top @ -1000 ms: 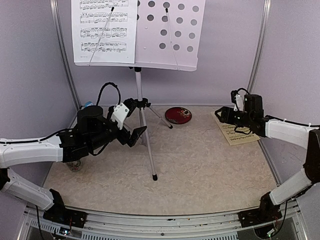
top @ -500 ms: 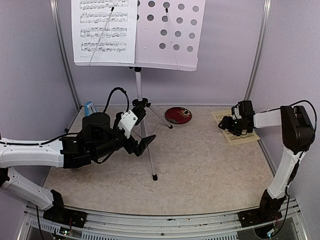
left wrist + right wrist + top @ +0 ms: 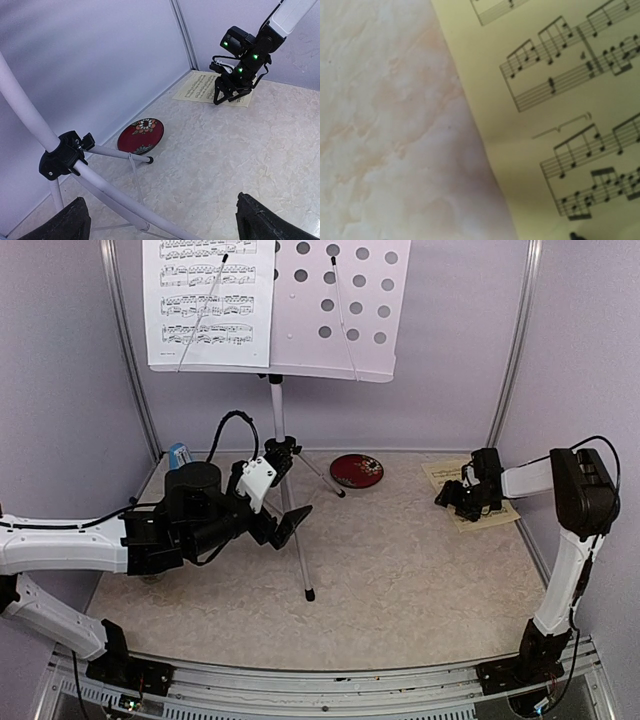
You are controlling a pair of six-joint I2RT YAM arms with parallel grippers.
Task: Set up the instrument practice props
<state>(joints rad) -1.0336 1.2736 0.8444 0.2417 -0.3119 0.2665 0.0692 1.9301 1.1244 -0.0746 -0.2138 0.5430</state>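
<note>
Music stand (image 3: 335, 310) upper centre, white sheet (image 3: 208, 300) on its left half. Left jaws spread wide, empty, beside stand's pole, centre-left. Yellow sheet (image 3: 197, 87) flat on bench (image 3: 400, 590), right edge. Right jaws low over it, seemingly parted, view poor. Blue metronome (image 3: 180, 454) far left, by wall.

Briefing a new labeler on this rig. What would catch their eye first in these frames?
The white perforated music stand stands tall at the back centre on its silver tripod, with a white music sheet on its left half and the right half bare. At the far right, the right gripper hangs low over a yellow music sheet lying flat on the table. A red plate sits near one tripod foot.
</note>
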